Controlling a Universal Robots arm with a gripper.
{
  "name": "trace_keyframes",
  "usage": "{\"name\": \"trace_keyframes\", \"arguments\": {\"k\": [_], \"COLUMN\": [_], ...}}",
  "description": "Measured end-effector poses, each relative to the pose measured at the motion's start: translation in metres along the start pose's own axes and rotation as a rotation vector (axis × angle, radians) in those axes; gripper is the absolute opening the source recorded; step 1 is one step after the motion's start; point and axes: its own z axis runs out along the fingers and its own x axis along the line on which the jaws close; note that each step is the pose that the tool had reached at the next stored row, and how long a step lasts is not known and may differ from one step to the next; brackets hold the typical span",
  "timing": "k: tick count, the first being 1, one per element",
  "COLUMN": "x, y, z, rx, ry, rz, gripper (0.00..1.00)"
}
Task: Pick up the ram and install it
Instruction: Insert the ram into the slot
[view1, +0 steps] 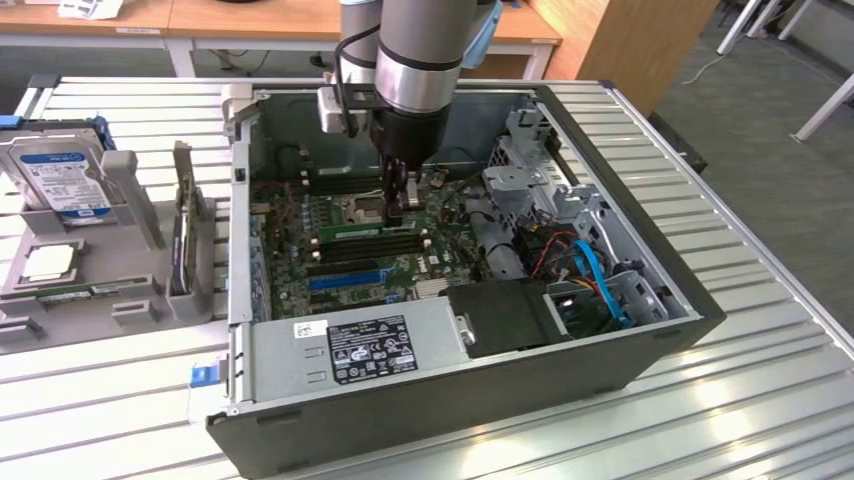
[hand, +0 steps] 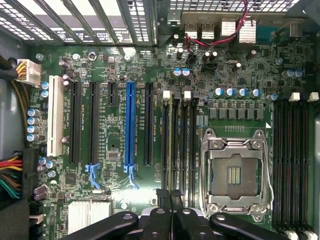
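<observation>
- The gripper (view1: 400, 212) (hand: 170, 194) reached down into the open case (view1: 467, 425), low over the board (hand: 115, 200).
- Its fingers (hand: 161, 200) were drawn narrow, tips together, with nothing seen clamped between them.
- The ram (view1: 358, 232) (hand: 175, 145) stood on edge in a black memory slot just beside the CPU socket (view1: 363, 208) (hand: 234, 172).
- The fingertips sat over one end of the ram; contact could not be confirmed.
- More memory slots (hand: 292, 160) lay on the far side of the socket.
- The blue slot (view1: 340, 282) (hand: 129, 125) lay on the ram's other side, apart from it.
- The drive cage (view1: 534, 190) and blue cables (view1: 594, 275) crowded the exterior view's right of the gripper.
- The power supply (view1: 354, 345) stood between the board and the near case wall.
- A hard drive (view1: 60, 175) stood in a holder on the table (view1: 747, 400), outside the case at the exterior view's left.
</observation>
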Motion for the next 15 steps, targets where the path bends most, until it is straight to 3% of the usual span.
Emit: {"name": "trace_keyframes", "arguments": {"k": [15], "x": [-0.0001], "y": [-0.0033], "z": [0.0014], "rx": [0.0001], "ry": [-0.0001], "rz": [0.0], "gripper": [0.12]}}
